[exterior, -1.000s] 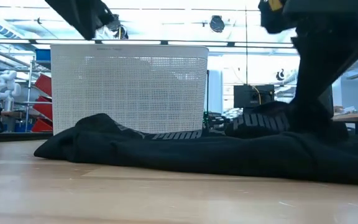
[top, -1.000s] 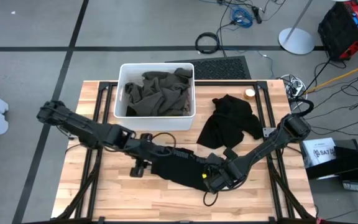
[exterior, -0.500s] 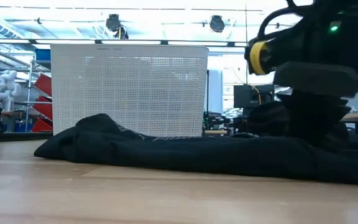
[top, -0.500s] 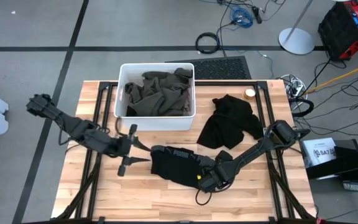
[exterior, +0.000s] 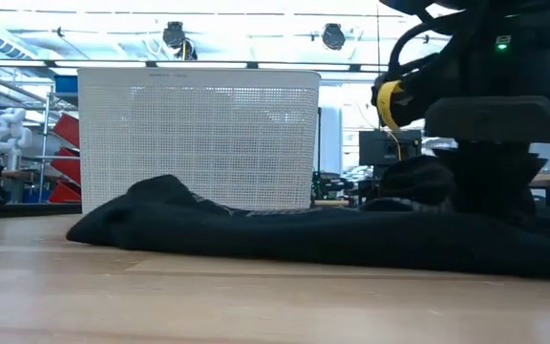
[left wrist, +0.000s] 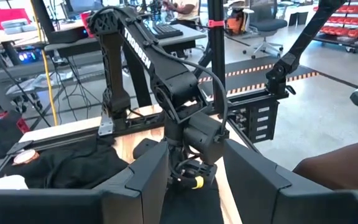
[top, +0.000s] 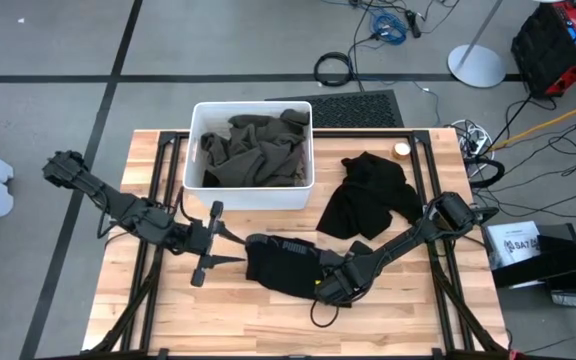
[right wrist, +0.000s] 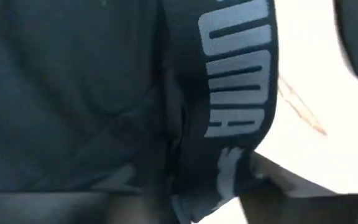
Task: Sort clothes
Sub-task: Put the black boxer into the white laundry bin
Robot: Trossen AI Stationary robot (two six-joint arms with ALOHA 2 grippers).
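From overhead I see my left arm stretched high from nine o'clock, left gripper (top: pixel 211 245) spread open, empty, just beside the black garment (top: pixel 280 265) at table centre. My right arm reaches from three o'clock; right gripper (top: pixel 330 288) presses onto that garment's five-o'clock edge, grip unclear.

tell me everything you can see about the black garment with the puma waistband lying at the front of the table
The black garment is soft dark fabric, folded into a flattened, slightly bunched heap on the wooden table, in front of the white bin and apart from it. Its elastic waistband carries pale PUMA lettering, facing up in the high view. The right gripper presses down on its right end. The left gripper is held well above the table, off its left edge, fingers spread, not touching it.
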